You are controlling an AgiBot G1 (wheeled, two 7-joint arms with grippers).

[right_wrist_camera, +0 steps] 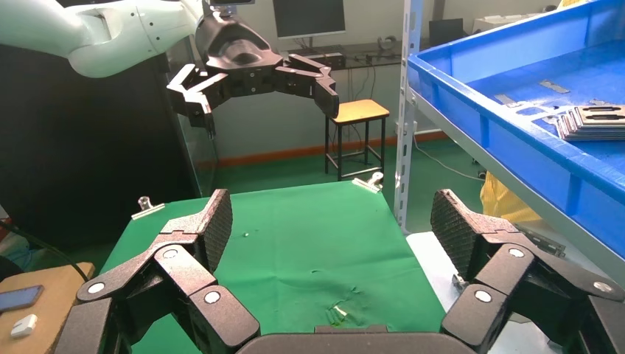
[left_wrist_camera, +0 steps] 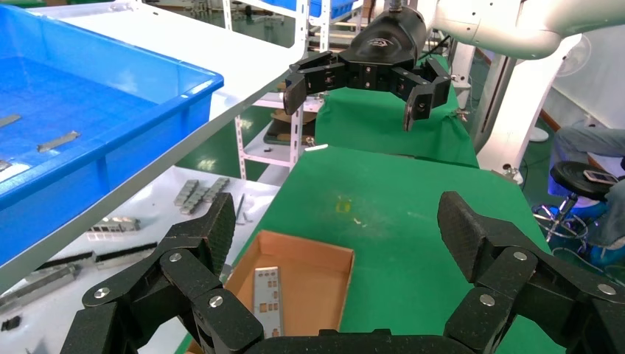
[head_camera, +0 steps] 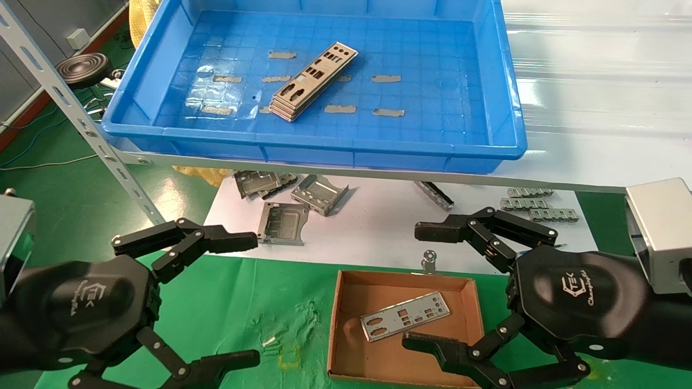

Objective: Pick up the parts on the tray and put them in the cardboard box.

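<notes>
The blue tray (head_camera: 162,132) sits on a raised shelf at the back. A stack of several silver plates (head_camera: 311,81) lies in its middle, also seen in the right wrist view (right_wrist_camera: 597,122). The cardboard box (head_camera: 378,286) stands on the green cloth in front and holds one plate (head_camera: 405,316), which also shows in the left wrist view (left_wrist_camera: 267,295). My left gripper (head_camera: 246,300) is open and empty, left of the box. My right gripper (head_camera: 421,286) is open and empty, over the box's right end. Both hang above the cloth.
Folded metal brackets (head_camera: 319,193) and toothed strips (head_camera: 530,204) lie on a white sheet under the shelf. A slanted steel shelf post (head_camera: 81,116) stands at the left. A small round metal piece (head_camera: 429,258) lies behind the box.
</notes>
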